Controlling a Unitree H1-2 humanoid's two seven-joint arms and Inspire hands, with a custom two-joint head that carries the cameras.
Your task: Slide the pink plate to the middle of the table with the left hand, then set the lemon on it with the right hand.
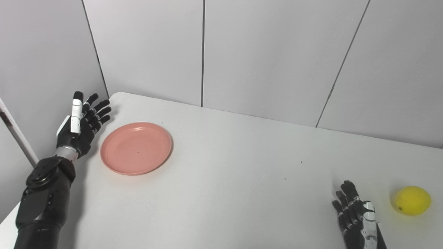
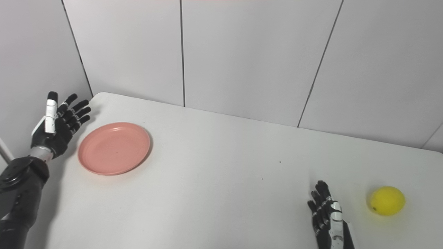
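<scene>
A pink plate (image 1: 136, 147) lies flat on the left part of the white table (image 1: 235, 166). Just left of it my left hand (image 1: 81, 123) is raised, palm toward the plate, fingers spread and open, a small gap short of the rim. A yellow lemon (image 1: 413, 200) rests near the table's right front. My right hand (image 1: 356, 216) lies low on the table to the lemon's left, fingers extended and apart, holding nothing and not touching the fruit.
Grey wall panels (image 1: 263, 52) stand right behind the table's far edge. The table's rounded far-left corner (image 1: 117, 95) is close to my left hand. A few tiny dark specks (image 1: 301, 162) dot the tabletop.
</scene>
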